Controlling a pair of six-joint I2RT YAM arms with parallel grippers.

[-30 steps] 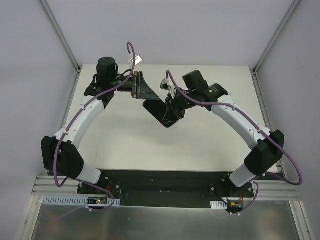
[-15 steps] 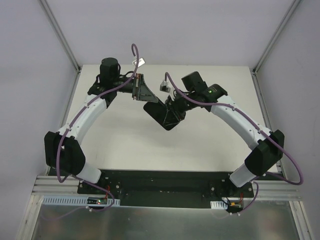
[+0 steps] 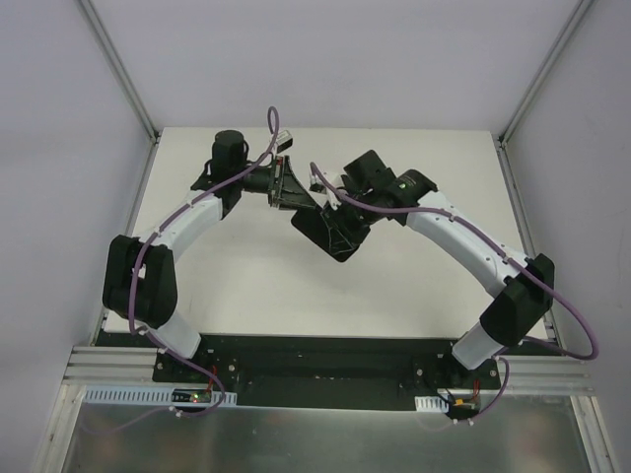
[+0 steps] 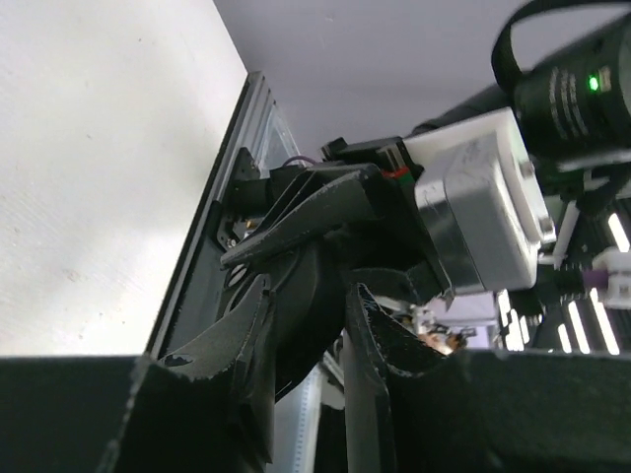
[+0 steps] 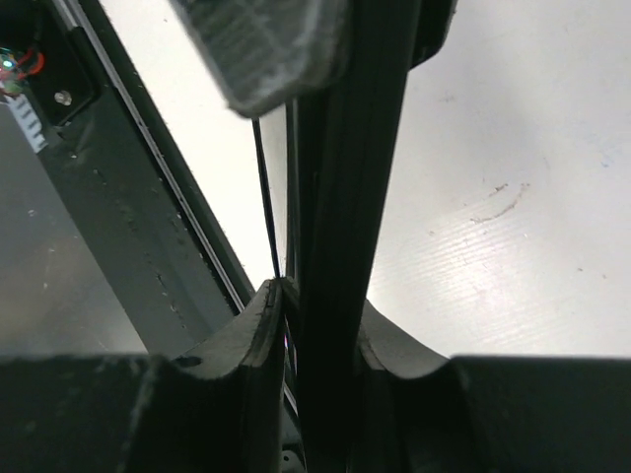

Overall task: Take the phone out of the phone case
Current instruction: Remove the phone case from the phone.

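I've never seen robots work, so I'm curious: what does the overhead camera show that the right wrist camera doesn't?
Only overhead: both whole arms, left arm and right arm, meeting at the dark phone case, its broad face showing. Only right wrist: the case edge-on, a thin slab pinched by the right gripper. Both: the case and the white table.
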